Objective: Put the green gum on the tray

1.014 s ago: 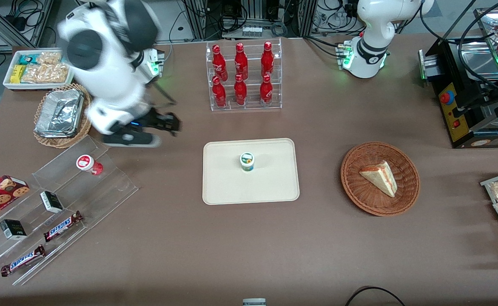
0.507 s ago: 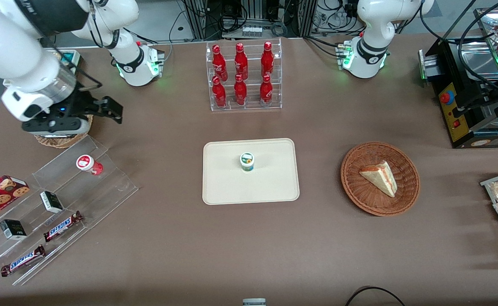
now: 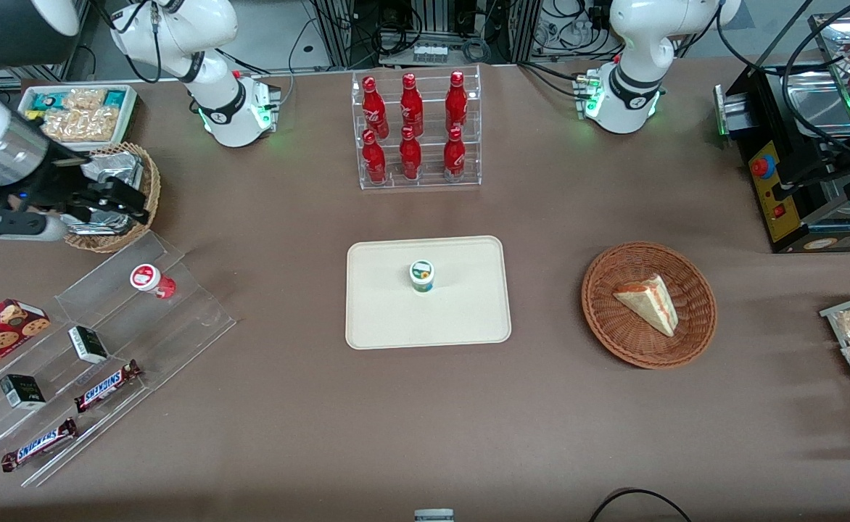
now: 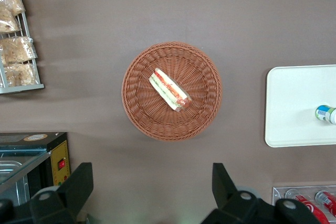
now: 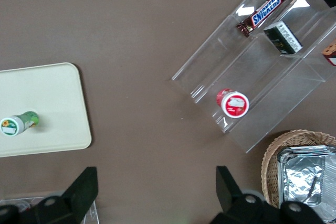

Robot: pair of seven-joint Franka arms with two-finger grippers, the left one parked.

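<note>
The green gum point(image 3: 422, 275) stands upright on the cream tray point(image 3: 396, 319), near its middle, with nothing holding it. It also shows in the right wrist view point(image 5: 18, 123) on the tray point(image 5: 52, 93), and in the left wrist view point(image 4: 326, 114) on the tray point(image 4: 294, 103). My right gripper point(image 3: 109, 205) is open and empty. It hangs high at the working arm's end of the table, over the edge of a wicker basket of foil trays point(image 3: 106, 192), well apart from the tray. In the right wrist view the gripper point(image 5: 156, 178) has bare table between its fingers.
A red-lidded canister point(image 3: 151, 280) stands on a clear stepped stand point(image 3: 106, 341) with candy bars and small boxes. A rack of red bottles point(image 3: 414, 130) stands farther from the camera than the tray. A wicker basket with a sandwich point(image 3: 648, 304) lies toward the parked arm's end.
My right arm has moved a little farther toward the working arm's end, and the open gripper now hangs by the foil basket. The green gum has stayed on the tray.
</note>
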